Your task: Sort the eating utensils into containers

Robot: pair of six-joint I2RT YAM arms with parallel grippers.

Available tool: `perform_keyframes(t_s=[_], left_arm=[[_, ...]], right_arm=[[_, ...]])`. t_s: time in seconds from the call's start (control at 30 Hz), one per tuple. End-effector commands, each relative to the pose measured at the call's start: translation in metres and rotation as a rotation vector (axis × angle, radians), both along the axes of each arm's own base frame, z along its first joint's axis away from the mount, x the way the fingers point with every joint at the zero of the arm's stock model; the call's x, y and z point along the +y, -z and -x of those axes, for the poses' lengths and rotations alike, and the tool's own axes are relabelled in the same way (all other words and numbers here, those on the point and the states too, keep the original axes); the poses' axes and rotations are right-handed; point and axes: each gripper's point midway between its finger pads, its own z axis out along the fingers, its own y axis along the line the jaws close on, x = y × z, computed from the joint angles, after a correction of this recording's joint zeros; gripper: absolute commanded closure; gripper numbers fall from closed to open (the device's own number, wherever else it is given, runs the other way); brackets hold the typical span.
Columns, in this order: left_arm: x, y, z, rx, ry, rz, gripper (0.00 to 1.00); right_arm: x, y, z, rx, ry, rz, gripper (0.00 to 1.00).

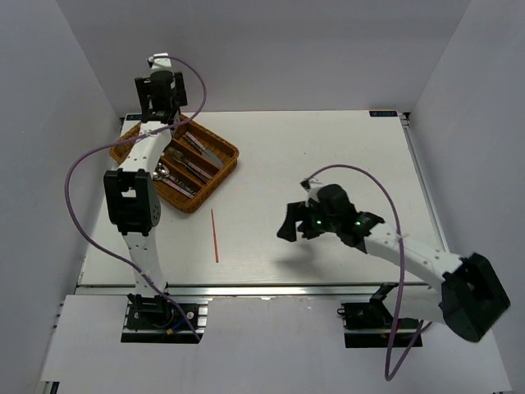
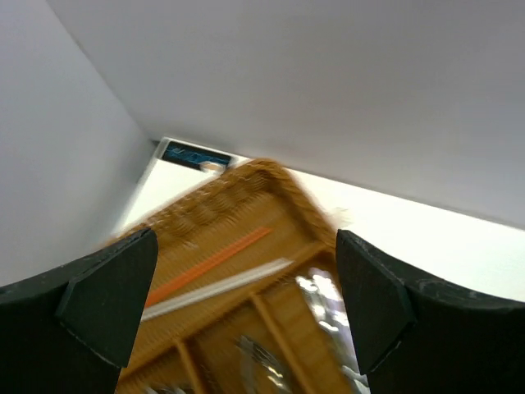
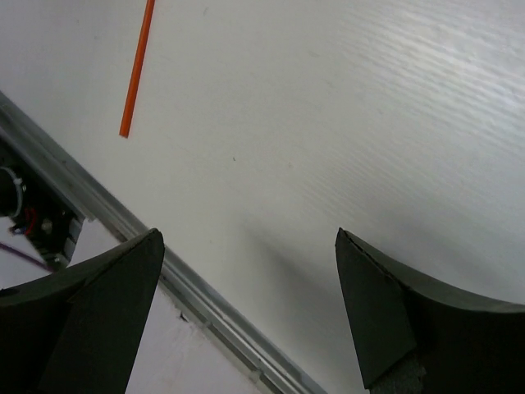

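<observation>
The brown wicker tray (image 1: 215, 174) sits at the table's back left, with knives (image 1: 199, 149) and other utensils in its long compartments. My left gripper (image 1: 161, 111) hovers over the tray's far end, open and empty. The blurred left wrist view, with that gripper (image 2: 244, 279) in it, shows the tray (image 2: 246, 185) holding a red chopstick (image 2: 209, 263), a white chopstick (image 2: 217, 287), a fork (image 2: 262, 357) and shiny spoons (image 2: 328, 304). Another red chopstick (image 1: 215, 235) lies alone on the table and shows in the right wrist view (image 3: 137, 70). My right gripper (image 1: 295, 220) (image 3: 246, 271) hangs open and empty to its right.
The table's metal front rail (image 3: 189, 291) runs along its near edge. White walls enclose the table on the left, back and right. A blue label (image 2: 193, 156) marks the back left corner beyond the tray.
</observation>
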Motion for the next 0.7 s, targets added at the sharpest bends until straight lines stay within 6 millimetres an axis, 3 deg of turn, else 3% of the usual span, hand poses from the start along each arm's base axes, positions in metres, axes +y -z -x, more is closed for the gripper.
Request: perform_keyframes(t_s=[0.0, 0.03, 0.1, 0.17, 0.2, 0.23, 0.3, 0.33, 0.4, 0.43, 0.47, 0.53, 0.57, 0.63, 0.67], left_arm=[[-0.015, -0.101, 0.047, -0.120, -0.033, 0.268, 0.02], [-0.022, -0.085, 0.062, -0.041, -0.050, 0.336, 0.02], [-0.032, -0.081, 0.091, 0.020, -0.034, 0.413, 0.02], [-0.061, -0.061, 0.121, 0.114, 0.033, 0.478, 0.02], [-0.068, -0.082, 0.148, 0.081, 0.057, 0.487, 0.02], [-0.090, -0.044, 0.169, 0.158, 0.077, 0.459, 0.02], [-0.106, -0.035, 0.204, 0.166, 0.099, 0.446, 0.02], [-0.119, -0.021, 0.235, 0.192, 0.138, 0.447, 0.02], [-0.124, -0.004, 0.265, 0.203, 0.126, 0.482, 0.05], [-0.131, -0.012, 0.285, 0.162, 0.157, 0.524, 0.06], [-0.131, 0.022, 0.303, 0.219, 0.151, 0.522, 0.07], [-0.148, 0.044, 0.325, 0.257, 0.200, 0.582, 0.11], [-0.154, 0.070, 0.341, 0.317, 0.227, 0.598, 0.12], [-0.174, 0.094, 0.360, 0.382, 0.268, 0.624, 0.17], [-0.182, 0.116, 0.374, 0.446, 0.288, 0.620, 0.17]], right_arm=[[0.017, -0.006, -0.018, -0.083, 0.080, 0.214, 0.11], [0.042, -0.011, -0.013, -0.083, 0.067, 0.238, 0.11], [0.041, -0.007, -0.015, -0.095, 0.141, 0.325, 0.11], [0.048, -0.007, -0.007, -0.073, 0.176, 0.305, 0.11], [0.050, -0.009, -0.006, -0.068, 0.184, 0.282, 0.11], [0.049, -0.017, -0.005, -0.077, 0.192, 0.251, 0.11], [0.038, -0.021, -0.007, -0.098, 0.227, 0.252, 0.11], [0.029, -0.027, -0.007, -0.110, 0.240, 0.253, 0.11], [0.011, -0.032, -0.015, -0.125, 0.285, 0.281, 0.11], [0.002, -0.038, -0.015, -0.132, 0.294, 0.277, 0.11], [-0.004, -0.040, -0.016, -0.137, 0.299, 0.273, 0.11], [-0.018, -0.045, -0.018, -0.151, 0.288, 0.250, 0.11], [-0.024, -0.045, -0.019, -0.149, 0.293, 0.250, 0.11], [-0.039, -0.043, -0.020, -0.148, 0.310, 0.259, 0.11], [-0.046, -0.041, -0.019, -0.142, 0.317, 0.269, 0.11]])
